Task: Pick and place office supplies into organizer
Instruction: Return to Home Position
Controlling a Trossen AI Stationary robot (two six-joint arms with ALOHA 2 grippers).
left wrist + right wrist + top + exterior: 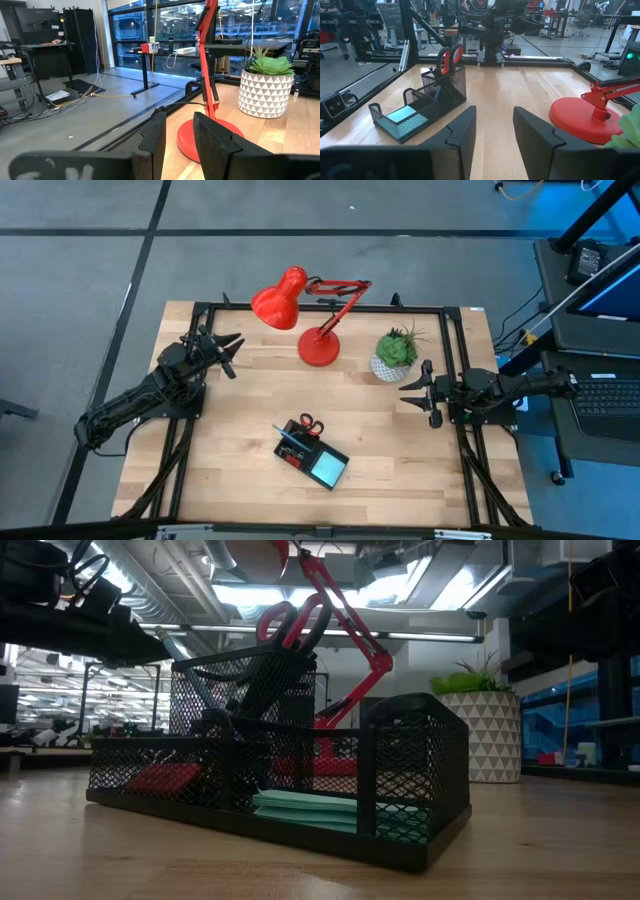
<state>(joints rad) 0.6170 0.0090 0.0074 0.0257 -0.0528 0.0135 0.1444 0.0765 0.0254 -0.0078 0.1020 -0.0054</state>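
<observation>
1. The organizer (293, 452) is parked mid-table toward the front edge, and it looks fully loaded.
2. The red-handled scissors (311, 425) are stood blades-down in its tall mesh cup, so the handles poke out the top.
3. The light blue sticky-note pad (327, 469) is laid flat in the low tray section. A small red piece (165, 777) is tucked into another low compartment.
4. No other supplies can be made out outside it, so the sorting is probably done.
5. The left gripper (233, 355) is held near the far-left corner, fingers apart, nothing gripped.
6. The right gripper (408, 394) is held at the right edge beside the potted plant (395, 352), also spread and empty. Both are kept well apart from the organizer, which reads like parking.
7. The red lamp (320, 346) is left alone at the back.
</observation>
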